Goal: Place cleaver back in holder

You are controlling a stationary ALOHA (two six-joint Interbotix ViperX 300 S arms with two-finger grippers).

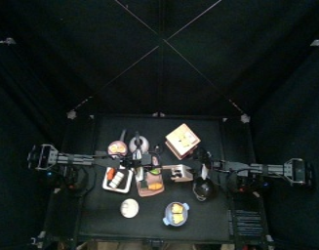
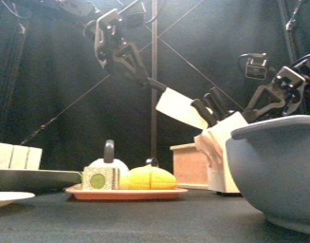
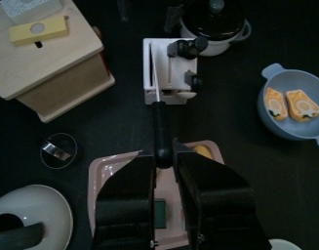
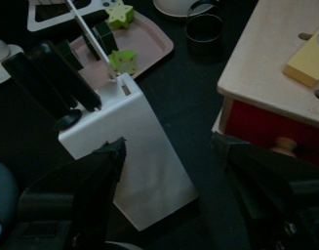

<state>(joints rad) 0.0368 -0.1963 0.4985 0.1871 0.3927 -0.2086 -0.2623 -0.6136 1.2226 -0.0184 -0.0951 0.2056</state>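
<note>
1. The cleaver [image 2: 183, 107] is held by its black handle between the jaws of the left gripper [image 2: 125, 57], which are closed about halfway onto it.
2. In the front view the cleaver hangs in the air on a slant. The handle runs up toward the gripper at the upper left, and the pale blade points down to the right.
3. The lower corner of the blade is seen just above the top of the holder [image 2: 213, 152], close to the black handles standing in it. Whether the blade has entered a slot cannot be told.
4. In the left wrist view the cleaver [image 3: 161, 132] is seen edge-on. It reaches straight out from the left gripper [image 3: 162, 171] to the holder [image 3: 171, 70], a pale block directly beyond the jaws.
5. The left arm is seen reaching in from high on the left, with its wrist angled downward toward the middle of the table.
6. The holder is found near the table's middle, beside a tan wooden box [image 3: 45, 59] and next to a pink tray [image 3: 116, 168].
7. In the right wrist view the holder [image 4: 129, 146] is shown as a whitish block with dark handles at its far end.
8. The jaws of the right gripper [image 4: 175, 190] are spread wide. The near end of the holder is seen between them, and contact cannot be made out.
9. In the front view the right arm is held raised at the right, behind a large grey bowl [image 2: 278, 171].
</note>
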